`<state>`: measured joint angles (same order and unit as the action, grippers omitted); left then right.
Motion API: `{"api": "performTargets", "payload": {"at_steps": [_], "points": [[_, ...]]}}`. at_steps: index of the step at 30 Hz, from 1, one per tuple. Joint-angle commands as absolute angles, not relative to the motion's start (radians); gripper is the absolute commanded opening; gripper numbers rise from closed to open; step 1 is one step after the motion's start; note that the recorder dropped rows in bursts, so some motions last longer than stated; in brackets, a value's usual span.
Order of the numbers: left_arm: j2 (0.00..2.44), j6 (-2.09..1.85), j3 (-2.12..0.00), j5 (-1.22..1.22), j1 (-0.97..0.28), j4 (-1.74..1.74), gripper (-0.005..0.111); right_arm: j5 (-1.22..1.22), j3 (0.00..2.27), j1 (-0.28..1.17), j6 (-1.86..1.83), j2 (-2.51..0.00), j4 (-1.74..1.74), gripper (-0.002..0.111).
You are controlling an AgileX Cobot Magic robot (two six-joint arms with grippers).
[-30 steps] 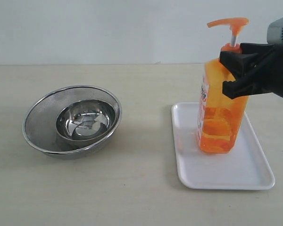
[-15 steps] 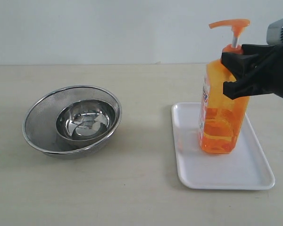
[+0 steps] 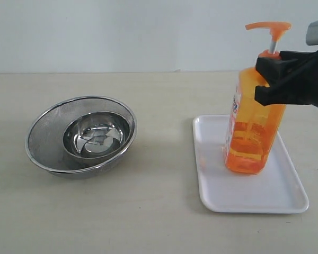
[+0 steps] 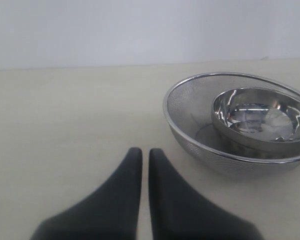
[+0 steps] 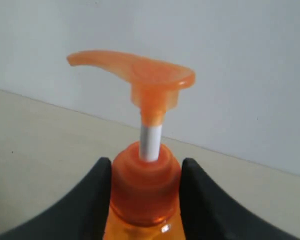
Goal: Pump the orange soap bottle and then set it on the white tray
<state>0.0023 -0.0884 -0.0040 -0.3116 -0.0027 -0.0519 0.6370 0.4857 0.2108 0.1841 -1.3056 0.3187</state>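
Right pincer (image 3: 259,79) pinched collar of tall translucent orange plastic soap bottle (image 3: 252,137), just below pump head. Within last second, bottle moved right with pincer and its lean grew slightly. Base sat on flat glossy white plastic tray (image 3: 217,185) beneath pincer. Placement likely near done, release pending. Left pincer (image 4: 141,160) pressed together, empty.

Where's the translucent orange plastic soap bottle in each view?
Exterior: translucent orange plastic soap bottle at right, base at the flat white plastic tray, right pincer clamped on its shoulder.
Left wrist: not in it.
Right wrist: mid-picture, neck gripped on both sides.
Shared landmark: orange pump head (exterior, right wrist); round steel mesh bowl (exterior, left wrist).
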Motion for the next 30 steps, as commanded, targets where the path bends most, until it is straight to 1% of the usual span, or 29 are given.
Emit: {"api": "performTargets", "payload": {"at_steps": [1, 3, 14, 15, 16, 17, 21, 23, 25, 30], "points": [[0.000, -0.082, 0.000, -0.310, -0.001, -0.062, 0.005, 0.698, 0.500, 0.208, 0.193, -1.291, 0.391, 0.044], [0.000, -0.082, 0.000, -0.310, -0.001, -0.062, 0.005, 0.698, 0.500, 0.208, 0.203, -1.291, 0.410, 0.045], [0.000, -0.082, 0.000, -0.310, -0.001, -0.062, 0.005, 0.689, 0.500, 0.208, 0.212, -1.270, 0.412, 0.045], [0.000, -0.082, 0.000, -0.310, -0.001, -0.062, 0.005, 0.684, 0.500, 0.208, 0.217, -1.263, 0.412, 0.047], [0.000, -0.082, 0.000, -0.310, -0.001, -0.062, 0.005, 0.684, 0.500, 0.208, 0.219, -1.255, 0.410, 0.050], [0.000, -0.082, 0.000, -0.310, -0.001, -0.062, 0.005, 0.682, 0.500, 0.208, 0.224, -1.248, 0.410, 0.057], [0.000, -0.082, 0.000, -0.310, -0.001, -0.062, 0.005, 0.635, 0.500, 0.208, 0.233, -1.223, 0.400, 0.092], [0.000, -0.082, 0.000, -0.310, -0.001, -0.062, 0.005, 0.598, 0.500, 0.208, 0.233, -1.219, 0.400, 0.100], [0.000, -0.082, 0.000, -0.310, -0.001, -0.062, 0.005, 0.570, 0.500, 0.208, 0.238, -1.219, 0.400, 0.105], [0.000, -0.082, 0.000, -0.310, -0.001, -0.062, 0.005, 0.553, 0.500, 0.210, 0.265, -1.219, 0.400, 0.105]]}}
